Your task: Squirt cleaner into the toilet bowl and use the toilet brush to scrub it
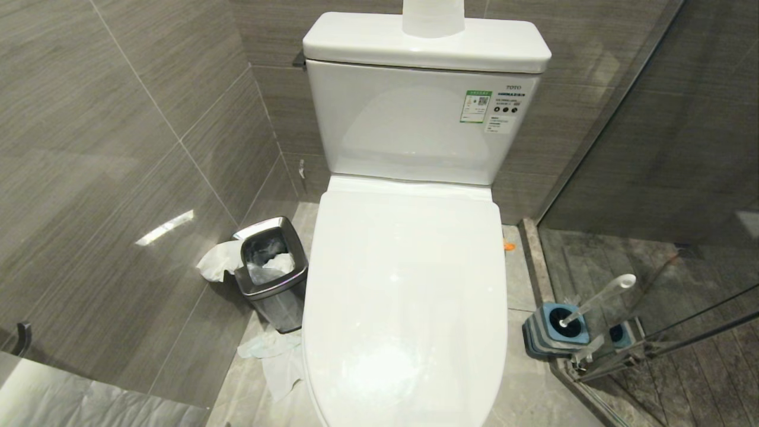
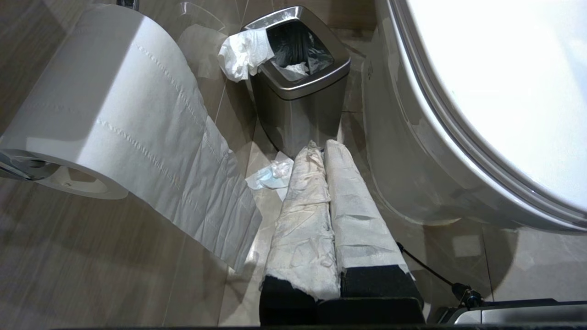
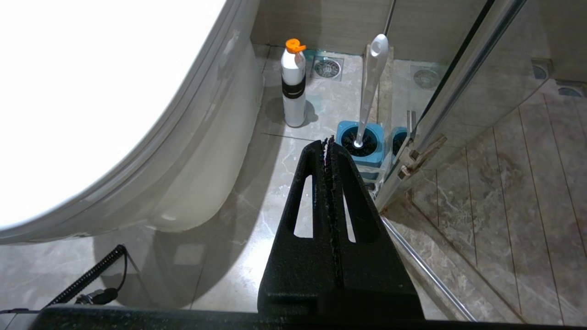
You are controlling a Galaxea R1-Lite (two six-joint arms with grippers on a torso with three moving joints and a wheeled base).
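Head view: toilet bowl (image 1: 409,308), lid down; toilet brush (image 1: 596,299) in its holder just right of it. Left wrist: left gripper (image 2: 323,146) clenched, empty, beside bowl. Right wrist: right gripper (image 3: 328,142) clenched, empty; cleaner bottle (image 3: 293,85) untouched. Nothing begun.

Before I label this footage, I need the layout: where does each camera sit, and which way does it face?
Head view: high, facing forward and down at the toilet with its lid shut, the bin to its left, the brush to its right; no arm shows.
Left wrist view: low on the toilet's left side, facing the bin and a paper roll; paper-wrapped left gripper, fingers together.
Right wrist view: low on the right side, facing the brush and a bottle; black right gripper, fingers together.
All three share the toilet.
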